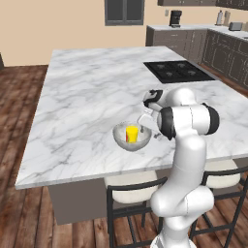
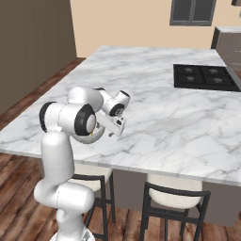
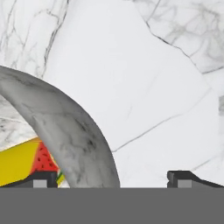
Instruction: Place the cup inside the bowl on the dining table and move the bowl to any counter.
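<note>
- Yellow cup (image 1: 131, 133) upright inside the speckled grey bowl (image 1: 122, 139), near the front edge of the marble worktop (image 1: 92, 92).
- In the hand view, a red patch on the cup (image 3: 19, 159), close at lower left behind the bowl rim (image 3: 65, 127).
- End effector (image 1: 151, 127) low at the bowl's right rim, fingers spread apart: in the hand view, one dark tip (image 3: 43, 178) inside the bowl wall, the other (image 3: 186, 178) outside over bare marble, the rim between them.
- Contact between tips and rim: cannot tell.
- From the right base view, bowl (image 2: 96, 136) mostly hidden behind the arm's elbow.
- Black cooktop (image 1: 177, 71) inset well beyond the bowl, toward the far right of the worktop.
- Two stools (image 1: 131, 191) tucked under the near edge.
</note>
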